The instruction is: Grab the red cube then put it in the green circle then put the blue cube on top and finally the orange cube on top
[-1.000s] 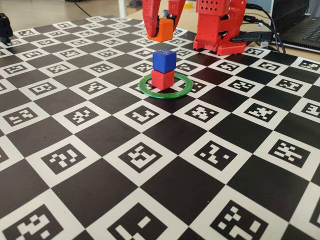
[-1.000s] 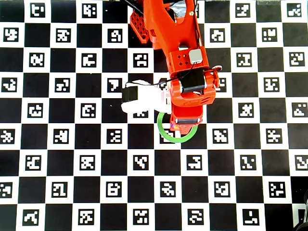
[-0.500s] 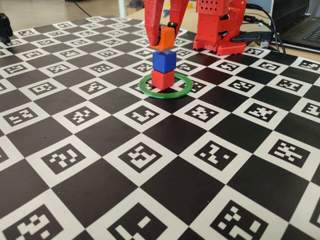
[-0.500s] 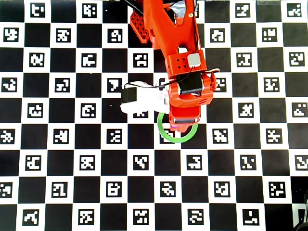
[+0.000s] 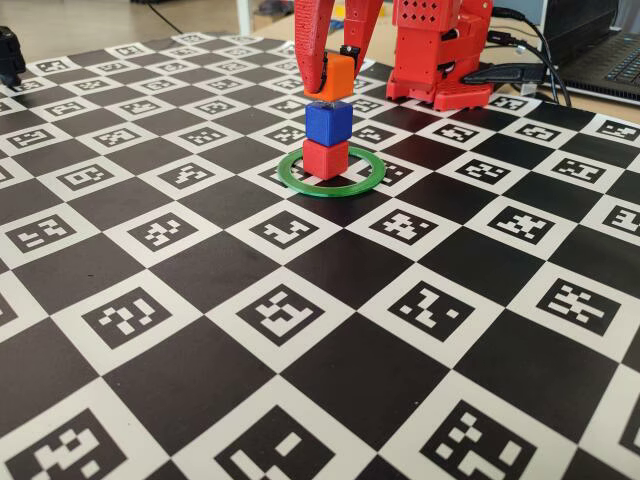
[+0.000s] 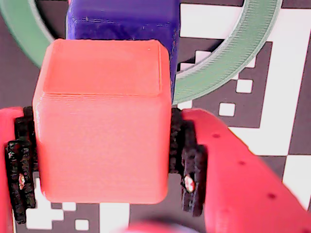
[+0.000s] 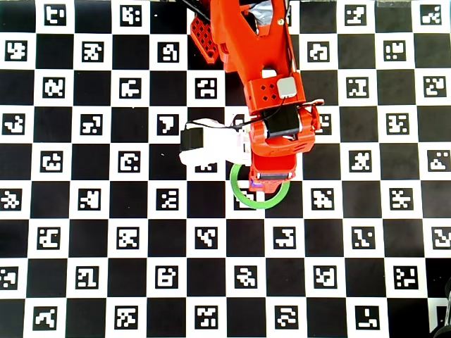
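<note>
In the fixed view the red cube (image 5: 325, 159) stands inside the green circle (image 5: 300, 181), and the blue cube (image 5: 328, 122) sits on top of it. My gripper (image 5: 335, 80) is shut on the orange cube (image 5: 339, 75), holding it directly over the blue cube, at or just above its top face; I cannot tell if they touch. In the wrist view the orange cube (image 6: 102, 121) fills the gap between the black pads (image 6: 189, 165), with the blue cube (image 6: 126, 22) and the green circle (image 6: 228, 63) below. The red cube is hidden there. In the overhead view the gripper (image 7: 271, 179) covers the stack above the green circle (image 7: 243, 196).
The checkerboard mat (image 5: 300, 330) with printed markers covers the table. The arm's red base (image 5: 440, 50) stands behind the stack. Cables and a laptop (image 5: 600, 50) lie at the back right, and a black object (image 5: 10, 50) sits at the left edge.
</note>
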